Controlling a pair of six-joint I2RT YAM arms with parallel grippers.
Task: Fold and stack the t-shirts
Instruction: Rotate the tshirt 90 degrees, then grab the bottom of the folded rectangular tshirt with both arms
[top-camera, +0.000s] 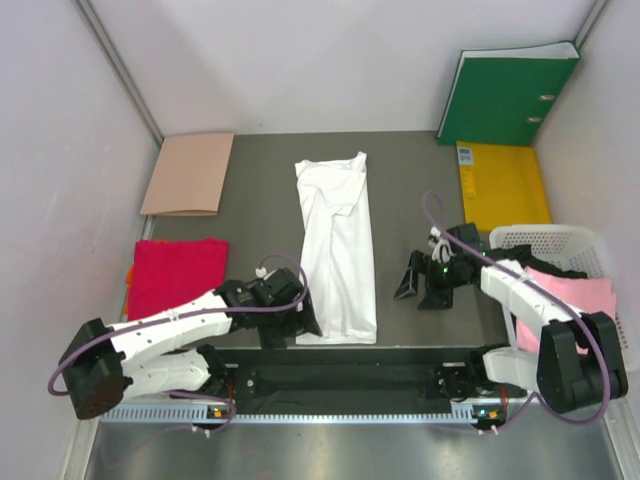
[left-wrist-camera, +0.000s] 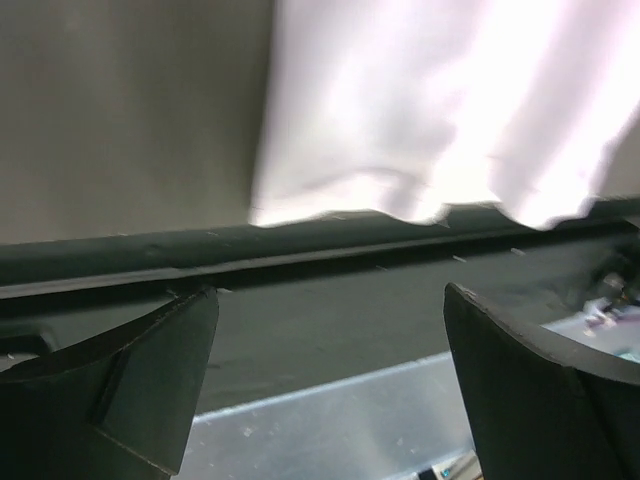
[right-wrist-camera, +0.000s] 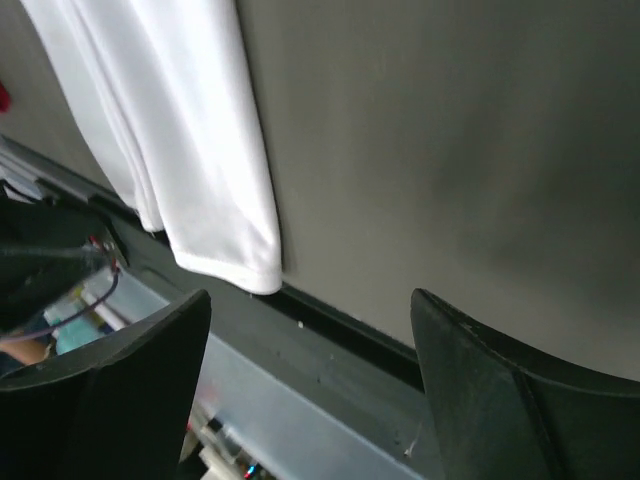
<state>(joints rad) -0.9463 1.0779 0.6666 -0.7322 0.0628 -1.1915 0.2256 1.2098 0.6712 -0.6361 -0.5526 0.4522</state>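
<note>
The white cloth t-shirt (top-camera: 337, 250), folded lengthwise into a long strip, lies at the centre of the dark grey table (top-camera: 250, 190). The left gripper (top-camera: 298, 325) sits just beside the strip's near left corner, jaws spread wide with nothing between them. The right gripper (top-camera: 420, 288) stands apart to the strip's right, jaws likewise spread and empty. The crimson folded t-shirt (top-camera: 176, 275) lies at the table's left edge. The pale pink t-shirt (top-camera: 575, 295) rests in the white plastic basket (top-camera: 540, 236) at the right.
</note>
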